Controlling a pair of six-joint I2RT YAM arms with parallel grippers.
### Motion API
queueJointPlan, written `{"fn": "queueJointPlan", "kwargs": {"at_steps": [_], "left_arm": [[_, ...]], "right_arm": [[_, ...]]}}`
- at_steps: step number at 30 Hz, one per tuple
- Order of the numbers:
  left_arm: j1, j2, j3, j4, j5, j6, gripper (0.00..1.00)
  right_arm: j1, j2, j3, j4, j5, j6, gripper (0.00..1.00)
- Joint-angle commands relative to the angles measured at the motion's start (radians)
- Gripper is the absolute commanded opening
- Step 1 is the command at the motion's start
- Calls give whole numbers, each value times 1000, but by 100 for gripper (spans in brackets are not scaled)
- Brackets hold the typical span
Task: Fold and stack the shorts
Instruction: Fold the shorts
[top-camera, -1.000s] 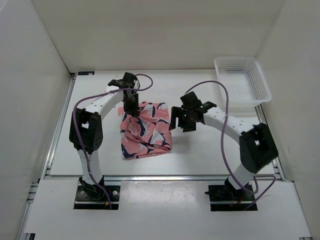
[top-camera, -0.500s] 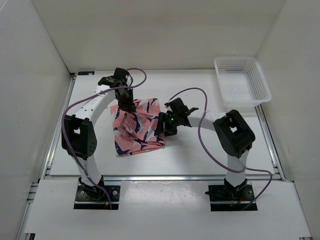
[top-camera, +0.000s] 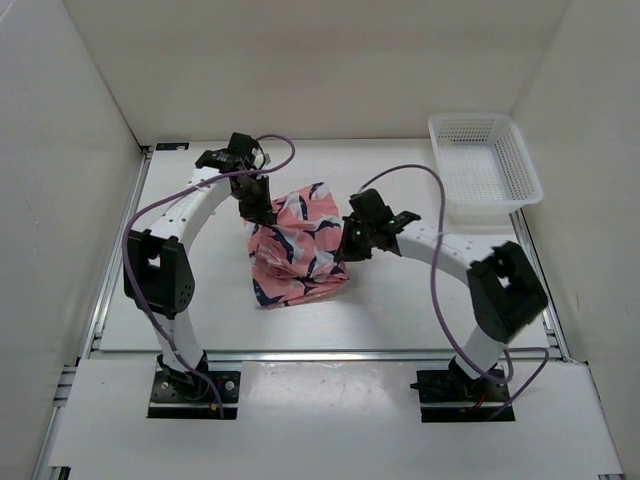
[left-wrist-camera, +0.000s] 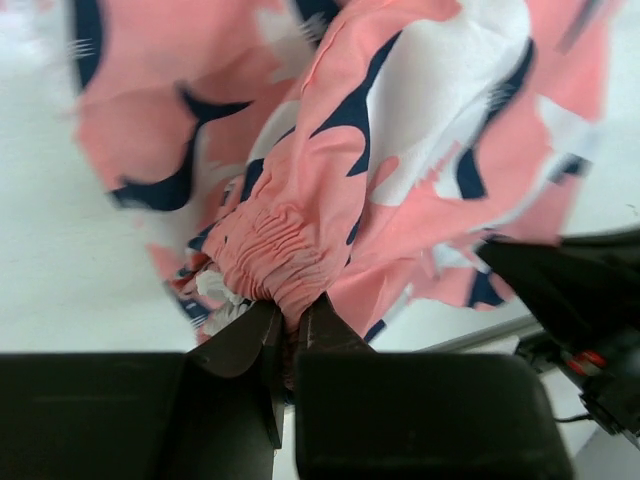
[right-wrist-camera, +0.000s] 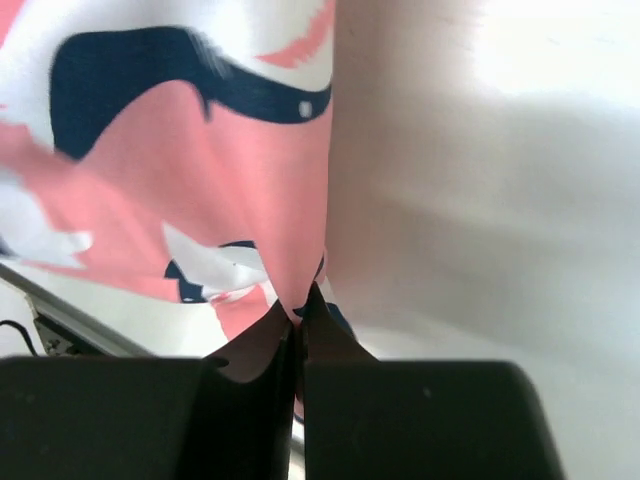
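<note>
The salmon-pink shorts (top-camera: 297, 245) with navy and white bird shapes hang bunched between both grippers over the middle of the table, their lower end resting on it. My left gripper (top-camera: 256, 207) is shut on the gathered elastic waistband (left-wrist-camera: 270, 262) at the upper left. At the right side, my right gripper (top-camera: 350, 238) is shut on a thin edge of the shorts (right-wrist-camera: 250, 180), the fabric pinched between its fingertips (right-wrist-camera: 283, 325).
A white plastic mesh basket (top-camera: 485, 160) stands at the back right corner. White walls enclose the table on three sides. A metal rail (top-camera: 330, 353) runs along the near edge, ahead of the arm bases.
My right gripper closed on the shorts' right edge and stayed at about the same height. The shorts have shifted slightly right and lifted into a taller bundle; the left gripper kept its hold.
</note>
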Motion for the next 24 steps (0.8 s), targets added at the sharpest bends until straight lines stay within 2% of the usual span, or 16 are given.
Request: {"fn": "queueJointPlan", "kwargs": {"at_steps": [1, 2, 3, 6, 11, 13, 14, 15, 16, 18, 19, 21, 22, 24], "left_arm": [[-5, -122, -24, -34, 67, -11, 10], [-5, -133, -45, -34, 67, -23, 10], [-5, -133, -70, -13, 67, -33, 10], [-5, -116, -157, 49, 93, -34, 10], [-5, 48, -204, 165, 95, -34, 10], [-5, 85, -185, 165, 80, -44, 10], [-5, 100, -176, 165, 80, -44, 14], [-5, 109, -162, 165, 80, -44, 21], [-5, 110, -162, 165, 69, -55, 43], [5, 97, -139, 155, 49, -64, 79], [5, 84, -127, 129, 32, -64, 90], [5, 52, -99, 95, -61, -77, 100], [5, 36, -69, 75, -101, -105, 100], [-4, -22, -44, 32, -208, -127, 100]], "right_arm": [[13, -159, -46, -153, 137, -3, 0], [30, -177, -57, -187, 155, 8, 3], [50, -205, -81, -187, 181, 8, 30], [65, -217, -115, -200, 229, 19, 68], [65, -205, -126, -200, 270, 37, 70], [65, -217, -115, -209, 270, 37, 66], [65, -217, -98, -209, 281, 25, 64], [65, -226, -86, -218, 281, 16, 62], [65, -227, -55, -230, 296, 16, 57], [65, -227, -22, -239, 305, -9, 50], [65, -227, -5, -240, 305, -24, 41], [65, -187, 67, -249, 305, -45, 32], [65, -168, 96, -261, 305, -64, 21], [56, -93, 204, -276, 305, -73, 13]]}}
